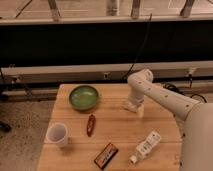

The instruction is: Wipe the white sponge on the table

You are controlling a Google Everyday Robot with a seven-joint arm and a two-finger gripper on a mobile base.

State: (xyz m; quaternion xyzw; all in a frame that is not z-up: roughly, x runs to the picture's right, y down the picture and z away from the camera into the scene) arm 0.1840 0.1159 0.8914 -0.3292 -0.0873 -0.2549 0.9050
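Where the white arm bends down over the far right part of the table [116, 131], the gripper [132, 106] sits low against the wood, right at the white sponge [139, 111]. The pad lies flat under it. Whether the gripper is open or clamped on the sponge I cannot tell from where I stand. To the left of the gripper, a little farther back, is a green bowl [83, 97]. Nearer me and to its left lies a small reddish packet [90, 125], and to the left of that stands a white cup [57, 134]. Closer to me than the gripper lie a dark snack bar [106, 155] and a white bottle [146, 146] on its side.
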